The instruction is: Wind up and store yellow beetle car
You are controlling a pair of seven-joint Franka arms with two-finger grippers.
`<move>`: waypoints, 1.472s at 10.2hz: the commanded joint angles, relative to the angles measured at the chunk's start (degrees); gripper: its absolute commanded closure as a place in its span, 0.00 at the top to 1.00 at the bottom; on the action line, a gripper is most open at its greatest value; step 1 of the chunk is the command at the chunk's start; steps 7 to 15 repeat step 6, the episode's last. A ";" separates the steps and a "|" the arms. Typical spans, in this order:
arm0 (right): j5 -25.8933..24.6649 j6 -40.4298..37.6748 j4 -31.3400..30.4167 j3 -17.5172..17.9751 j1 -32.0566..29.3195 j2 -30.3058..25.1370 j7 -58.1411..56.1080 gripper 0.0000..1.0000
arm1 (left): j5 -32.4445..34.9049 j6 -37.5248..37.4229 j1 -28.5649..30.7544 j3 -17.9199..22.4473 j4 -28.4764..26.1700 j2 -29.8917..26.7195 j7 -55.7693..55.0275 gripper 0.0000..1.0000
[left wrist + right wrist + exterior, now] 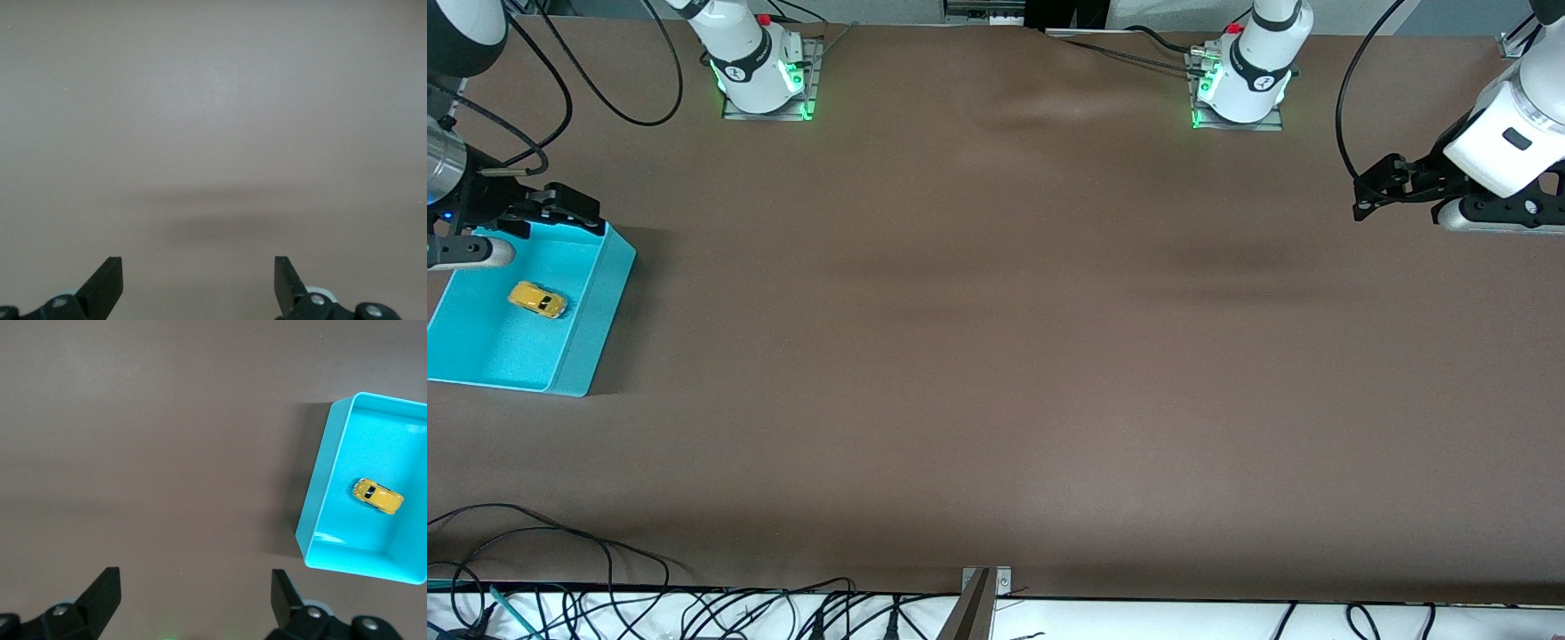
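The yellow beetle car lies on its wheels inside a turquoise bin at the right arm's end of the table. It also shows in the right wrist view, inside the bin. My right gripper is open and empty, up in the air by the bin's corner that lies toward the robot bases; its wrist view has bare table between the fingers. My left gripper is open and empty over bare table at the left arm's end, as its wrist view shows.
A brown mat covers the table. Cables lie along the table edge nearest the front camera. The two arm bases stand along the edge farthest from it.
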 commanded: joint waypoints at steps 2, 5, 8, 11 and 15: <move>-0.63 -0.99 -1.25 -1.01 1.49 -1.77 3.99 1.00 | 0.61 -1.42 0.32 -0.24 1.98 0.86 0.70 1.00; -0.45 -1.43 -0.98 -0.22 1.58 -1.59 8.24 1.00 | 0.61 -1.42 0.32 -0.24 1.98 0.86 0.70 1.00; -0.19 -1.60 -0.98 -0.13 1.50 -1.42 8.41 1.00 | 0.61 -1.42 0.32 -0.24 1.98 0.86 0.70 1.00; -0.19 -1.60 -0.98 -0.13 1.50 -1.42 8.41 1.00 | 0.61 -1.42 0.32 -0.24 1.98 0.86 0.70 1.00; -0.19 -1.60 -0.98 -0.13 1.50 -1.42 8.41 1.00 | 0.61 -1.42 0.32 -0.24 1.98 0.86 0.70 1.00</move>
